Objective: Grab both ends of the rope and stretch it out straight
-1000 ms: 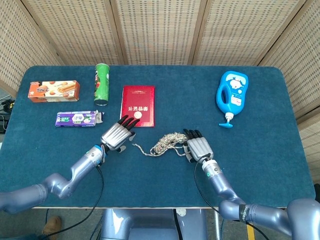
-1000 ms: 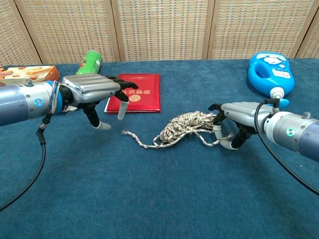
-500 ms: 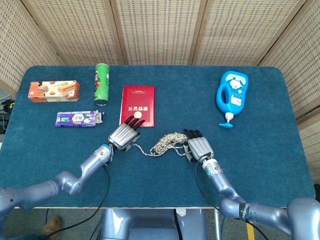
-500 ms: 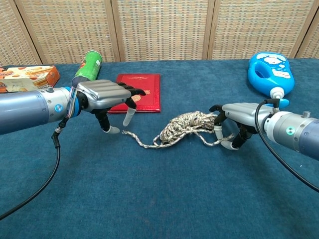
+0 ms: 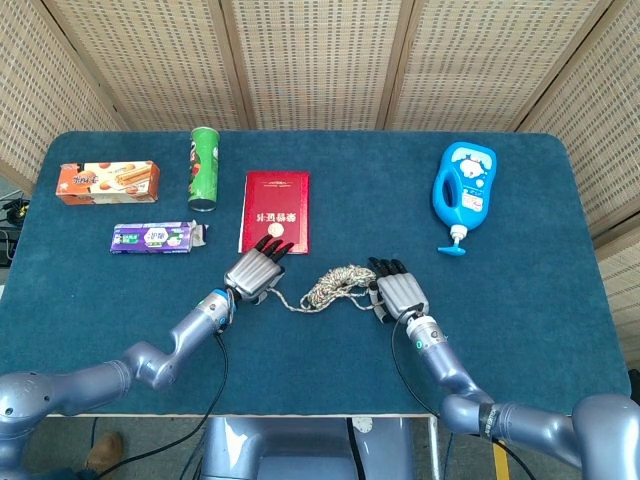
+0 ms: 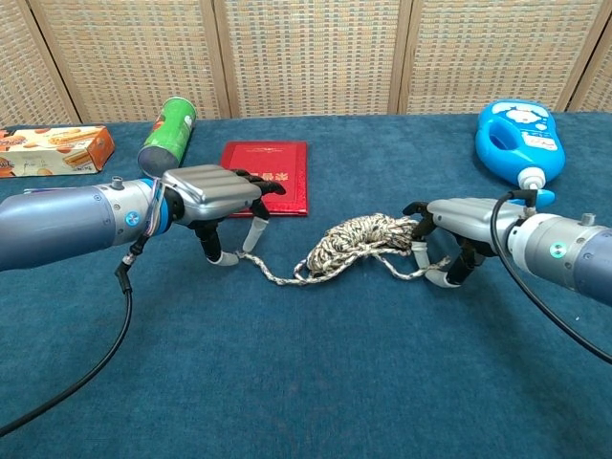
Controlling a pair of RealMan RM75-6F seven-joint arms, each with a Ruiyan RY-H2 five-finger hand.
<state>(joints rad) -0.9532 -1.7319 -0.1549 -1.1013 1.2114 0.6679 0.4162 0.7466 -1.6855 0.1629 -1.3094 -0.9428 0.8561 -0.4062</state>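
Head view: the rope lies bunched on the blue table, just in front of the red booklet and between the two hands. The left hand is poised over the rope's left tail. The right hand sits at the rope's right end. Neither grasp can be judged from this view.

Chest view: the left hand has its fingers spread and pointing down, tips beside the frayed left end; it holds nothing. The right hand curls its fingers around the single right tail; whether the grasp is firm cannot be determined.

Handling: the rope appears light, soft and limp. It will likely uncoil without resistance. Grasp each thin tail near its tip, not the tangled middle. A loose pinch may let the braided strand slip.
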